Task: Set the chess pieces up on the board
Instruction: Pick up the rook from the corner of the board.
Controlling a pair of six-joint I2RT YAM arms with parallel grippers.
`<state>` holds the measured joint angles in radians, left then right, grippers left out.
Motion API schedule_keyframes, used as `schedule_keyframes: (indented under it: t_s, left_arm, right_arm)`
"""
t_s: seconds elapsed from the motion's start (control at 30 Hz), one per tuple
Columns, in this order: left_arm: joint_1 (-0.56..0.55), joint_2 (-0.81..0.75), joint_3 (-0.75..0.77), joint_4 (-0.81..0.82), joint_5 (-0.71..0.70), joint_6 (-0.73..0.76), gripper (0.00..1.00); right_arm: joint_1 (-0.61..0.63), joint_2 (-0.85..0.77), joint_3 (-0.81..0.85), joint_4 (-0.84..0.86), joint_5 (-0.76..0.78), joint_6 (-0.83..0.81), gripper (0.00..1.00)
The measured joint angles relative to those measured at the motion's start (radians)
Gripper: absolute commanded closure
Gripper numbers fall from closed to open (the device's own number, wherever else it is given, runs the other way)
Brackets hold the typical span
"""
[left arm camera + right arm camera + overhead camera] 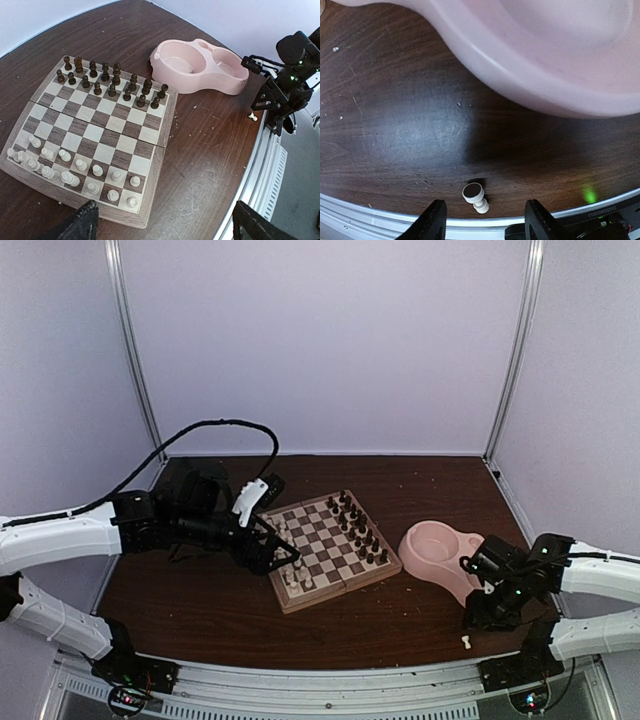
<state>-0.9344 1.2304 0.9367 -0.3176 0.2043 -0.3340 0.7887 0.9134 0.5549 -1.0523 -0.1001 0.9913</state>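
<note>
We see the dark wooden bench [430, 485] carrying everything. The board [107, 132] lies open and flat in the middle of the bench. The pink double bowl [200, 65] sits near the board on the right, apart from it. The left fingers [80, 225] hang over the board's edge, spread wide with nothing between them. The right fingers [432, 222] sit low over the bench just beside the bowl (its rim fills the top of the wrist view), also spread and gripping nothing. The cream pieces [75, 172] stand in two rows along the board's edge nearest the left arm. The dark pieces [107, 80] line the opposite edge. One cream pawn [476, 197] lies on its side on the bench between the right fingers, untouched, close to the bench's near edge.
</note>
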Motion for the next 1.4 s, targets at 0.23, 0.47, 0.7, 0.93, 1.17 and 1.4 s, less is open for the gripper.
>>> schedule_keyframes:
  t_s: [0.23, 0.47, 0.7, 0.93, 1.17, 1.4]
  left_arm:
    - [-0.003, 0.000, -0.025, 0.012, 0.000, 0.000, 0.07]
    - [-0.003, 0.017, -0.027, 0.019, 0.000, 0.000, 0.07]
    - [-0.003, 0.039, -0.027, 0.024, 0.000, 0.000, 0.07]
    - [-0.003, 0.045, -0.027, 0.026, 0.000, 0.000, 0.07]
    - [-0.003, 0.045, -0.027, 0.026, 0.000, 0.000, 0.08]
    - [-0.025, 0.046, -0.027, 0.044, -0.010, -0.008, 0.12]
  right_arm:
    - [0.075, 0.079, -0.051, 0.097, -0.049, -0.016, 0.47]
    - [0.127, 0.148, -0.080, 0.154, -0.053, -0.018, 0.63]
    - [0.137, 0.151, -0.080, 0.158, -0.051, -0.026, 0.78]
    - [0.139, 0.119, -0.076, 0.164, -0.051, -0.027, 0.84]
    - [0.141, 0.098, -0.021, 0.170, -0.007, -0.043, 0.83]
    - [0.113, 0.126, 0.158, 0.310, 0.055, -0.103, 0.83]
